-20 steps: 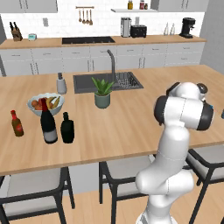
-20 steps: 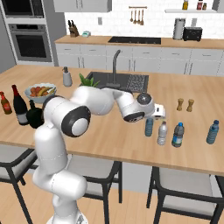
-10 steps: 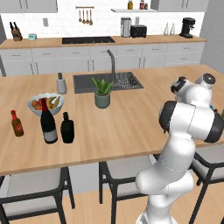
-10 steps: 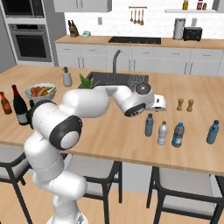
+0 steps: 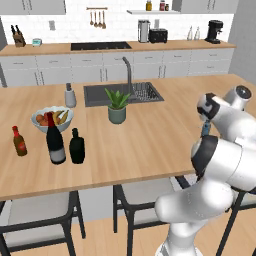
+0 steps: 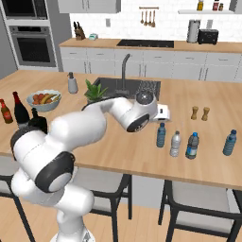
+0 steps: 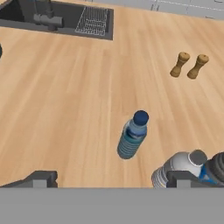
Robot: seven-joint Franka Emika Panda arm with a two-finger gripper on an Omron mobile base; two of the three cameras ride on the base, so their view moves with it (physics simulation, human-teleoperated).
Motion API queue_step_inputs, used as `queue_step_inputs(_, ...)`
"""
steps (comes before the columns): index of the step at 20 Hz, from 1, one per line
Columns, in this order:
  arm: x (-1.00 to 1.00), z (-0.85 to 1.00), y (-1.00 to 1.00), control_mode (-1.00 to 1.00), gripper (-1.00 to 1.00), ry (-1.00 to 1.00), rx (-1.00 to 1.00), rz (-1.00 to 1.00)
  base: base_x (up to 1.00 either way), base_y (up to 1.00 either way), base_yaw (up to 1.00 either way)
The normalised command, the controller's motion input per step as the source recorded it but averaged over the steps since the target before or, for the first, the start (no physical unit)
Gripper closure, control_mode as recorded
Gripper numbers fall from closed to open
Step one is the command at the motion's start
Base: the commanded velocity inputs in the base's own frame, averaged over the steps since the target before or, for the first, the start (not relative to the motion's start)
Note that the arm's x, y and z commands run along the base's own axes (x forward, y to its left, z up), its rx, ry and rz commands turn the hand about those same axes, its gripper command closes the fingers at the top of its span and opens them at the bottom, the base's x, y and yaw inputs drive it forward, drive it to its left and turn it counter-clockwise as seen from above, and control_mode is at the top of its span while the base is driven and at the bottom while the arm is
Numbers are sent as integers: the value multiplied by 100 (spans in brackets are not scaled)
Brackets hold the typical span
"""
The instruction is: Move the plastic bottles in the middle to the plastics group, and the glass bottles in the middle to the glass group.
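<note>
Near the counter's front edge on the right, four small bottles stand in a loose row: a blue-tinted bottle [image 6: 161,135], a clear-whitish bottle [image 6: 175,143] just beside it, a blue-capped labelled bottle [image 6: 192,145] touching or nearly touching that one, and another blue bottle [image 6: 229,142] well apart at the far right. Which of these already count as the plastics group is hard to tell from here. The gripper [image 7: 111,181] hangs above the blue-tinted bottle with its fingers spread wide and nothing between them. Far to the left, the squat black bottle [image 5: 76,146] stands just beside the wine bottle [image 5: 55,141], with the sauce bottle [image 5: 19,141] near, so the glass side looks settled. The plastics step seems in hand; next comes lowering squarely over the blue-tinted bottle's body and closing.
</note>
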Motion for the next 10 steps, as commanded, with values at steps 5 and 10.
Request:
queue_step_inputs(5,-90,28,73,-100,-100,-4,0,3,0,0,0)
queue_step_inputs(10,-86,55,71,-100,-100,-6,0,13,0,0,0)
